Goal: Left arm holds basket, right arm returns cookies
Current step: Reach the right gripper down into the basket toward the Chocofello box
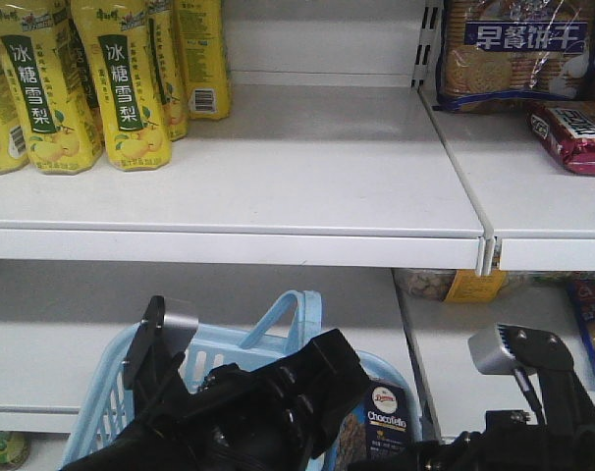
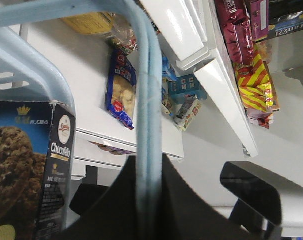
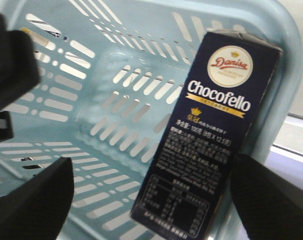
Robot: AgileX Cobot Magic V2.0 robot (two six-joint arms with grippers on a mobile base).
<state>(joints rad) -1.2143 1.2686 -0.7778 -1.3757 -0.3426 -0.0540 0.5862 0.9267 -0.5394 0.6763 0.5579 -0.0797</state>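
My right gripper point(image 3: 151, 192): spread open, one dark finger on each side of the cookies; neither finger clearly touches the box.
Cookies point(image 3: 206, 140): dark navy "Chocofello" box with an oval white logo. It stands on end inside the basket, against the wall at the basket's right end. It has not been lifted out.
Basket point(image 3: 136, 30): light blue plastic with slotted sides. It sits below the shelves with my arms over it, and the box is the only thing I see in it.
Handle point(image 2: 144, 125): looped, raised above the rim, running down into the dark body of my left gripper.
My left gripper point(image 2: 191, 200): at the handle, its silver-grey-capped finger standing out to one side. I cannot tell whether the jaws are clamped on the handle.
Lower shelf point(image 2: 91, 75): white, behind the basket, with a blue snack bag point(image 2: 122, 90) lying on it.
Upper shelf point(image 1: 278, 186): white and above the lower shelf.
Yellow bottles point(image 1: 121, 78): ranked at the left of the upper shelf.
Biscuit bag point(image 1: 513, 49): clear with a blue label, at the right of the upper shelf.
Maroon packet point(image 1: 577, 132): lying just in front of the biscuit bag.
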